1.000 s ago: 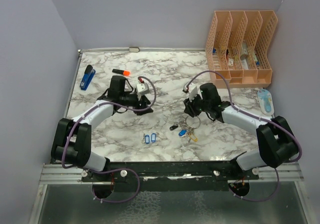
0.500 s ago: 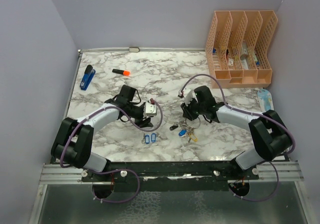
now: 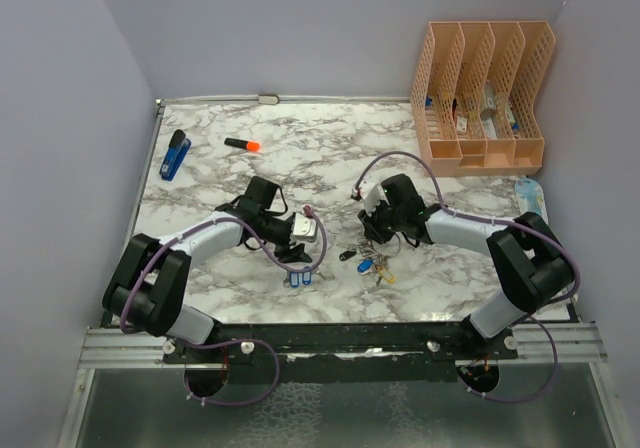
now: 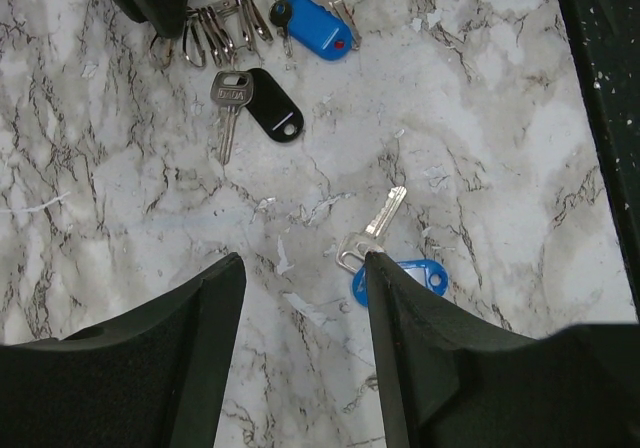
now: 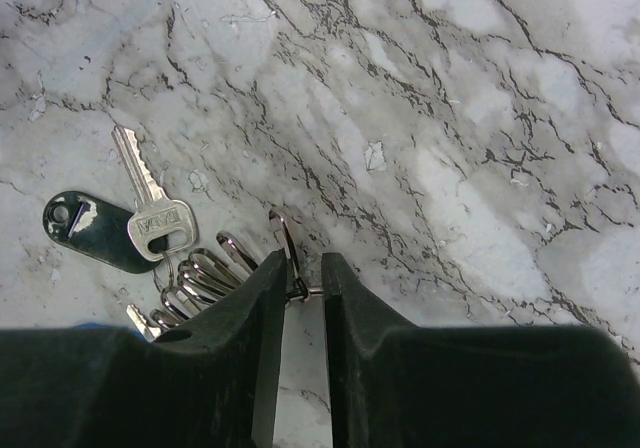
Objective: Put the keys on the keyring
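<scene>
Two blue-tagged keys [image 3: 298,279] lie on the tabletop [image 3: 330,148] just beside our open, empty left jaws, near the keyring [image 5: 283,240] that our right jaws pinch, nearly shut.

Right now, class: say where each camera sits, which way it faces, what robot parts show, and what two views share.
Top external: above, behind the bases, looking down at the table; left arm and right arm show.
Left wrist: on that arm, facing down at a blue-tagged key; open left gripper shows.
Right wrist: likewise facing down; right gripper grips the keyring.
Shared: both wrist views show the black tag.
</scene>
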`<state>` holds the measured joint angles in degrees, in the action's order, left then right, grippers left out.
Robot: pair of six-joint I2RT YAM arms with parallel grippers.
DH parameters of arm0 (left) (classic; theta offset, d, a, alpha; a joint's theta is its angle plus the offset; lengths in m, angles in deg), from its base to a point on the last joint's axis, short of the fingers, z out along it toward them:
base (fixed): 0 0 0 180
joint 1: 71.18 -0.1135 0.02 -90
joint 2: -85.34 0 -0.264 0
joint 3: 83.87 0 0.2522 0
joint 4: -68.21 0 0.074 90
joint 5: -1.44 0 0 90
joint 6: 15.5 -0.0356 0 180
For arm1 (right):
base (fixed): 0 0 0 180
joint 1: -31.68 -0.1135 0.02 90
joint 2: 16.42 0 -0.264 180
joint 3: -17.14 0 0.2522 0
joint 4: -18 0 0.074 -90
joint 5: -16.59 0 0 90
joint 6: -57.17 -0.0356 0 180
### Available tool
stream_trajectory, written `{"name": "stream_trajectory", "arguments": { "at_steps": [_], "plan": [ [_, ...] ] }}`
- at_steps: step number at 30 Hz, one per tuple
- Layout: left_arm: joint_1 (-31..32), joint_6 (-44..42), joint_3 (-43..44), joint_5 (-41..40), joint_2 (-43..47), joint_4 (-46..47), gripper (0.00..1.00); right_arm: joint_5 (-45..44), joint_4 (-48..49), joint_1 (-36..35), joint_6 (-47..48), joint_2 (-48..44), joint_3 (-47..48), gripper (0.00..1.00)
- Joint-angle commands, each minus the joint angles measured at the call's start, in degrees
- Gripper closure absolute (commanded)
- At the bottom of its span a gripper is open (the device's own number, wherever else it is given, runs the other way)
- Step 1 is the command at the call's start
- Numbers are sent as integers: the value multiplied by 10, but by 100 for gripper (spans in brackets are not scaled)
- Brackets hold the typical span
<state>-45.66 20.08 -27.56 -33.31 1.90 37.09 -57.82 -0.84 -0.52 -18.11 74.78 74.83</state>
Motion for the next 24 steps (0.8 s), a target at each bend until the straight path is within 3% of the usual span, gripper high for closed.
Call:
{"name": "stream_trajectory", "arguments": {
  "at_steps": [1, 9, 16, 24],
  "plan": [
    [14, 12, 6, 22, -10, 24, 46, -14, -1, -5, 8, 17, 16, 80],
    [22, 40, 11, 17, -23, 44, 46, -21, -4, -7, 4, 17, 4, 84],
    [35, 39, 17, 10, -30, 36, 46, -26, -16, -7, -5, 21, 5, 98],
    [58, -14, 32, -54, -38, -34, 48, -34, -10, -8, -16, 10, -5, 99]
  ]
}}
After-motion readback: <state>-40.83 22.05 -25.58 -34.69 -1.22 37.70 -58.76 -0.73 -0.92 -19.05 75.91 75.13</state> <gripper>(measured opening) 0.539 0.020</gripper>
